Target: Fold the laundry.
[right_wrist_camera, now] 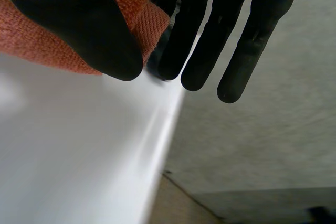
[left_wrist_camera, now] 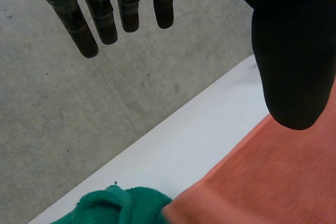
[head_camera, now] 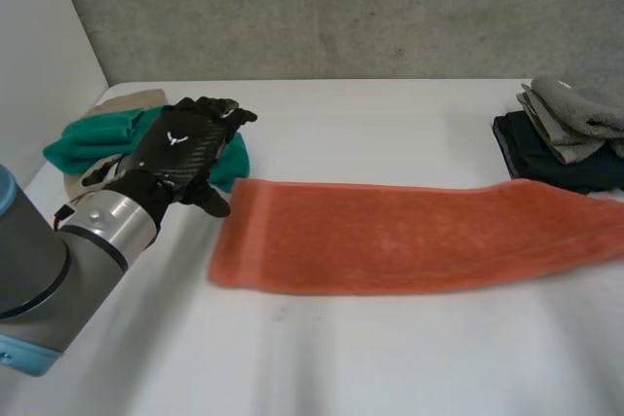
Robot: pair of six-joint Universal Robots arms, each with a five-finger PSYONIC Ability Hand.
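Left hand (head_camera: 185,148): fingers (left_wrist_camera: 100,22) straight, thumb (left_wrist_camera: 294,51) well apart from them, i.e. open, w/ nothing in the grasp. The hand hovers palm-down above the left end of the orange towel (head_camera: 409,236), w/ the thumb over the towel's far-left corner area. Right hand (right_wrist_camera: 247,35): fingers straight and thumb brought in toward them, w/ a corner of the orange towel pinched btwn thumb and fingers, above the tabletop (head_camera: 390,358) and close to its edge. The towel lies as a long band running left-right across the tabletop's mid zone. Its left end is flat on the surface and its right end passes out at the right side of the head view. Green cloth (head_camera: 93,138): bunched at far left, just beside the towel's far-left corner and partly under the left hand. Beige cloth (head_camera: 127,99): beneath and beyond the green cloth, at the far-left corner. Far right: grey folded item (head_camera: 580,109) stacked on dark folded item (head_camera: 556,163), just beyond the towel's far edge. Grey concrete wall (head_camera: 341,7) runs behind the tabletop's far side.
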